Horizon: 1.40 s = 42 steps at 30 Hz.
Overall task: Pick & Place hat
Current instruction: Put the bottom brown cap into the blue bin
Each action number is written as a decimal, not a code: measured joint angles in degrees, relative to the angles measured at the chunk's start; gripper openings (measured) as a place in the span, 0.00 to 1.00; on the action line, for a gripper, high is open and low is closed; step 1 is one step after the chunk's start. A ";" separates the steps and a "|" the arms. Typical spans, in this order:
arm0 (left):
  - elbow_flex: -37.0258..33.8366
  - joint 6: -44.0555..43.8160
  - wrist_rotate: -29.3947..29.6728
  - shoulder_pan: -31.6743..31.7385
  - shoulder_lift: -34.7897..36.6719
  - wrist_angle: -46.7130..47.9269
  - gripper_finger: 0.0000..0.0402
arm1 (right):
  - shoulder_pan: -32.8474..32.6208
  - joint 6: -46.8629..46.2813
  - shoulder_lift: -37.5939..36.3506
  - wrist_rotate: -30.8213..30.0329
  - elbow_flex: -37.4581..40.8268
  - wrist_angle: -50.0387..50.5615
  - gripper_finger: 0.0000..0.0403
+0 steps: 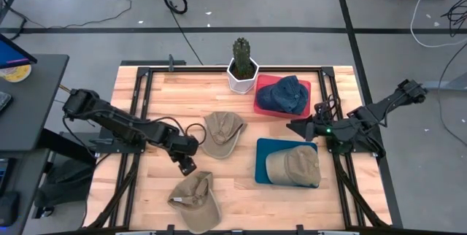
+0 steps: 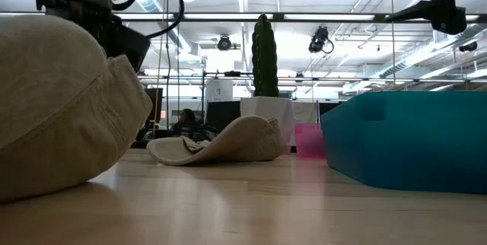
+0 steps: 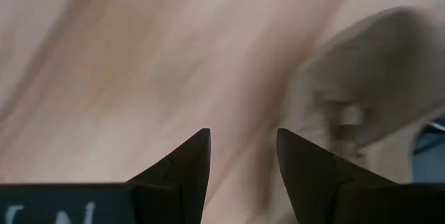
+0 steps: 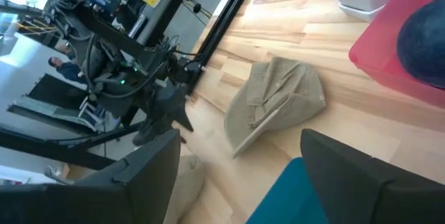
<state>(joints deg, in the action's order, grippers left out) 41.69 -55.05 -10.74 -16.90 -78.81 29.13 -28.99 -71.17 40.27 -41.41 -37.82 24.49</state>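
- Nearest the low camera: a tan hat fills the near left of the low view; seen from above it lies on the wooden table close to the front edge.
- Left gripper sits just above the table between that front hat and a second tan hat at table centre; jaws part-spread, nothing between them. Its wrist view shows the two dark fingers apart over bare wood.
- The centre hat lies brim-side flat, free of both grippers; also visible in the low view and right wrist view.
- Third tan hat rests on a teal tray at right front.
- Dark blue hat sits in a red tray behind it.
- Right gripper hovers between the red tray and the teal tray, jaws spread wide, empty.
- White pot with cactus stands at the back edge, just beside the red tray.
- A person shows off the table in the right wrist view.
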 joint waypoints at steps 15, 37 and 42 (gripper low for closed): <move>-12.22 -8.05 -6.43 -1.82 0.00 -23.27 0.42 | 1.33 -1.87 0.02 0.39 0.00 -1.46 0.74; -15.65 -9.57 -9.36 -2.70 0.00 -33.84 0.73 | 1.33 -6.24 4.09 2.53 0.02 -1.91 0.74; -15.64 -6.99 -8.83 -2.83 -0.08 -33.87 0.73 | 1.33 -6.17 5.41 2.80 0.02 -4.05 0.74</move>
<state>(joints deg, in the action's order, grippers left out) 26.06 -62.04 -19.57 -19.73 -78.88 -4.74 -27.66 -77.34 45.68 -38.61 -37.80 20.44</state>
